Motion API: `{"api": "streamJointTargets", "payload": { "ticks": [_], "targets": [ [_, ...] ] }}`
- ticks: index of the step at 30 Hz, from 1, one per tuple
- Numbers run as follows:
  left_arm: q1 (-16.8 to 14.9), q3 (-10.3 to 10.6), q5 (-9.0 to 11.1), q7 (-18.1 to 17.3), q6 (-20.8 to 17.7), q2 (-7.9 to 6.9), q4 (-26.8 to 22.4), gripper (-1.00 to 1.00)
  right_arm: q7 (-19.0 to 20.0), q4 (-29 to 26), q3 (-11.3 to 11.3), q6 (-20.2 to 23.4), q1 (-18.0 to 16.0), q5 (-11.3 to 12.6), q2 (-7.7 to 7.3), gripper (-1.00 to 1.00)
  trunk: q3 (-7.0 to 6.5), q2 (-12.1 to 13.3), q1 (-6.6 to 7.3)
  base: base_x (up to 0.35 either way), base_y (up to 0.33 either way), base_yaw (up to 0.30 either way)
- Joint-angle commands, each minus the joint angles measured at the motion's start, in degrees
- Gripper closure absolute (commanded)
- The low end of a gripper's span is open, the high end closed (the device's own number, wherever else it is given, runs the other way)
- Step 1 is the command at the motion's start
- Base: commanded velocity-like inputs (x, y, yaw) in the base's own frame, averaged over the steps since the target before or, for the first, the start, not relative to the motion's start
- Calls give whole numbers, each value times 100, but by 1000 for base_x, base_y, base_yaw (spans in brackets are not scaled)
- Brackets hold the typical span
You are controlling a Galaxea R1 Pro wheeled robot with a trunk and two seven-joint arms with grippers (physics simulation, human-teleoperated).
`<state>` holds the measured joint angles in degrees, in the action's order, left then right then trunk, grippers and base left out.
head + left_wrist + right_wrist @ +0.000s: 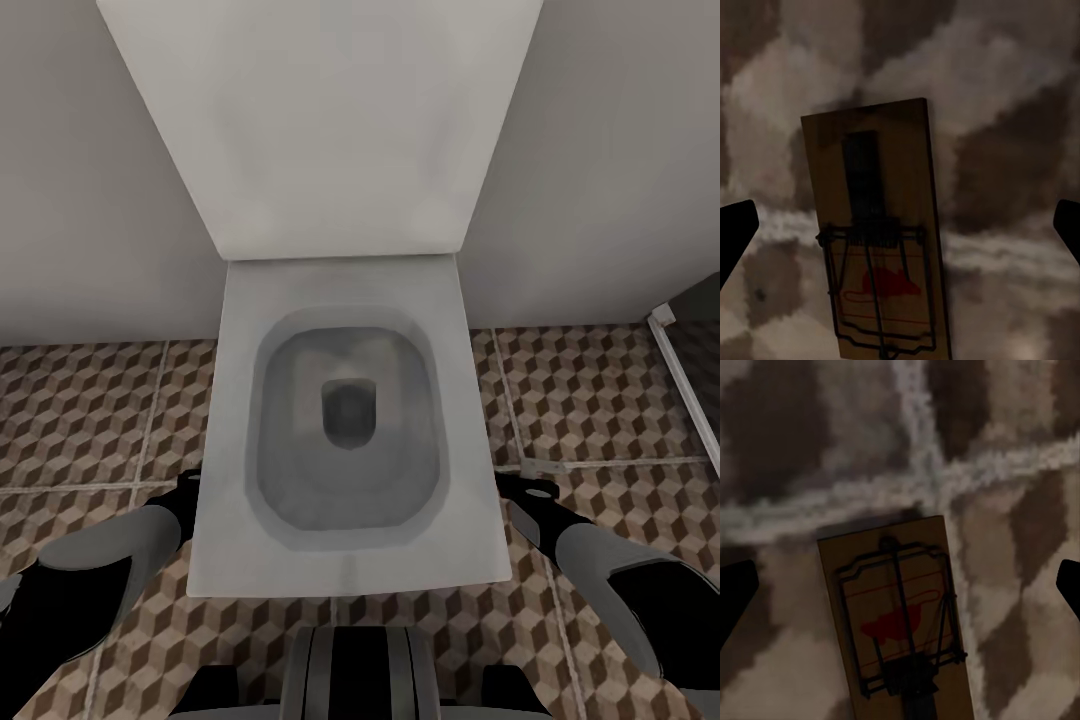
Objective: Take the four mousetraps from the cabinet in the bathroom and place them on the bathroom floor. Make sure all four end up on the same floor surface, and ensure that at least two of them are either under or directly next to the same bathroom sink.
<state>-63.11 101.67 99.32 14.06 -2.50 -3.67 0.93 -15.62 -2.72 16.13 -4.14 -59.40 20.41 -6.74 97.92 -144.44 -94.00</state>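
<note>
Heads up: from your head camera the toilet [345, 430] blocks most of the floor [80, 410], and both arms are cut off by it. You only see grey forearm shells and black wrist parts at either side of the bowl. Left gripper [186, 490] and right gripper [525, 492] tips are barely visible there, too small to read.

Left wrist camera: your left gripper [900, 232] has its fingers spread wide, released, dark tips at both frame edges. Between them one mousetrap [877, 232] lies flat on the tile, not touched by either finger. Its lower end is cut off by the frame. The picture is dim and blurred.

Right wrist camera: your right gripper [900, 589] is also spread wide and released, holding nothing. A second mousetrap [900, 619] lies flat on the floor just beside a crossing of pale grout lines, its near end cropped.

Both traps: flat rectangular brown wooden slabs, thin dark wire frame and bar, red printed mark on the board. Floor is a brown, tan and cream cube pattern. Toilet is glossy white and square-cornered, with the lid raised against a plain pale wall.
</note>
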Motion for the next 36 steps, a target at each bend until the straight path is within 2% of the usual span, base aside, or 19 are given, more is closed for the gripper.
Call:
{"api": "streamJointTargets", "payload": {
  "ticks": [1,26,36],
  "targets": [
    [-4,46,26,27,-32,-2,-5,-100,-11,1,48,-17,-1,60,-1,-100,3,-1,0,0,0,0],
    [-6,46,23,19,-27,-14,-7,-100,-11,-1,48,-17,-1,61,-3,-100,3,-1,0,0,0,0],
    [-8,40,19,18,87,2,-19,-100,-11,-1,55,-17,-1,62,-17,-100,3,-1,0,0,0,0]
  ]
}}
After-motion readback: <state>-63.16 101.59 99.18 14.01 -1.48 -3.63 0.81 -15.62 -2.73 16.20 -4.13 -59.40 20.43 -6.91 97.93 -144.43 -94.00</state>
